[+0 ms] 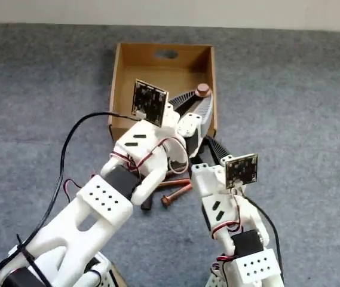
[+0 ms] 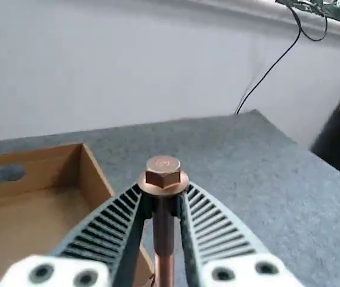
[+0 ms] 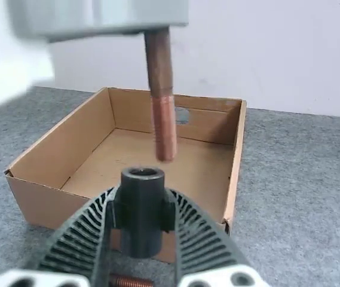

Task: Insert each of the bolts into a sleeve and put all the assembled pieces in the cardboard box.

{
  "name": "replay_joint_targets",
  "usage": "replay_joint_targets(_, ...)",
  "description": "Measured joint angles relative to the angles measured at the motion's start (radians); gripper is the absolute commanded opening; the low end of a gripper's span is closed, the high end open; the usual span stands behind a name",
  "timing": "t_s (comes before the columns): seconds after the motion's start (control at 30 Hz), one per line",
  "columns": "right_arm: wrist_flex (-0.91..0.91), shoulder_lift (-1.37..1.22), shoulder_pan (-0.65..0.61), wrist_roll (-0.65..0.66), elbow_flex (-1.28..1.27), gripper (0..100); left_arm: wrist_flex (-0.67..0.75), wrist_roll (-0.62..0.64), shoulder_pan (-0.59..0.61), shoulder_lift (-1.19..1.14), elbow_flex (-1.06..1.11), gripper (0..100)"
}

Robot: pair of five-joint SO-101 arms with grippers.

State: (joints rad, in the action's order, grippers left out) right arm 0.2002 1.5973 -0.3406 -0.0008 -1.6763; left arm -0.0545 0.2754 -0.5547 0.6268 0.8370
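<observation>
My left gripper (image 2: 164,192) is shut on a copper bolt (image 2: 163,227), hex head up and shaft hanging down. From above, that bolt's head (image 1: 203,90) sits by the right wall of the cardboard box (image 1: 117,78), held in the left gripper (image 1: 195,103). My right gripper (image 3: 141,200) is shut on a dark sleeve (image 3: 141,209), upright with its bore facing up. The bolt's threaded tip (image 3: 165,143) hangs just above that bore, slightly off to one side. The right gripper (image 1: 210,148) sits just in front of the box's near right corner.
Two loose copper bolts (image 1: 177,188) and a dark sleeve (image 1: 146,204) lie on the grey carpet between the arms. Another bolt (image 3: 131,281) lies under the right gripper. The box floor (image 3: 134,155) is bare. A black cable (image 1: 68,143) trails left of the left arm.
</observation>
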Motion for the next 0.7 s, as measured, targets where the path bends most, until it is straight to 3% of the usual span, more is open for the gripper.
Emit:
replay_joint_targets(0.23,0.0,0.0,0.0,0.0,0.0,0.9,-0.209,0.0,0.006,0.002,-0.095,1)
replay_joint_targets(0.5,0.0,0.0,0.002,0.0,0.0,0.9,-0.224,0.008,-0.002,0.0,-0.1,1)
replay_joint_targets(0.7,0.0,0.0,0.005,0.0,0.0,0.9,-0.242,0.158,0.009,0.0,-0.1,1)
